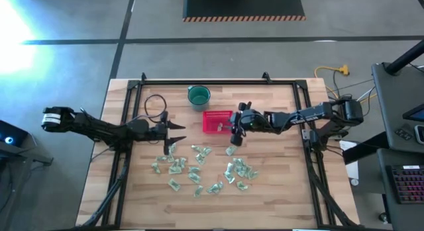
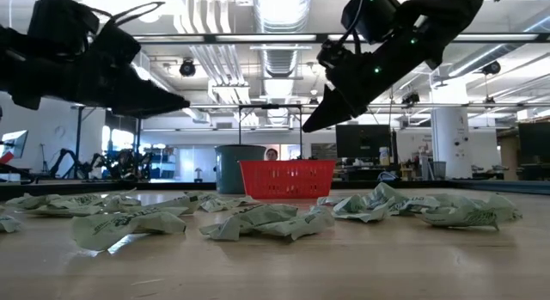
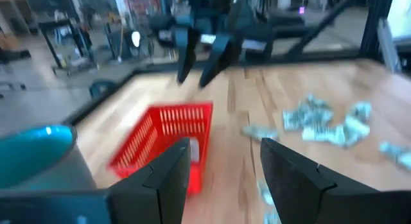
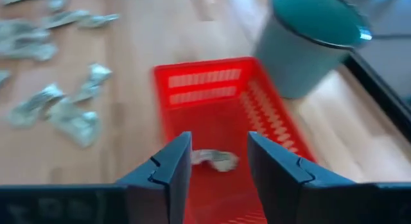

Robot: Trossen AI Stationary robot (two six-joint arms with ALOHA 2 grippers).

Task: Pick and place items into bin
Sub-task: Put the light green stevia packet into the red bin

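The red mesh-sided bin (image 1: 216,122) stands on the wooden table near its far middle. My right gripper (image 4: 218,142) hangs open above the bin's right part, slanting down from the right. One pale green-and-white wrapped item (image 4: 215,160) shows inside the bin below the fingers, apart from them. Several more items (image 1: 199,168) lie scattered on the table nearer the front edge. My left gripper (image 1: 179,132) stands open and level above the table, left of the bin, with nothing between its fingers.
A round dark green cup (image 1: 199,95) stands just beyond the bin toward the far edge. Black frame rails (image 1: 218,81) run along the table's sides. A looped black cable (image 1: 156,105) lies at the far left. Bare wood shows between bin and items.
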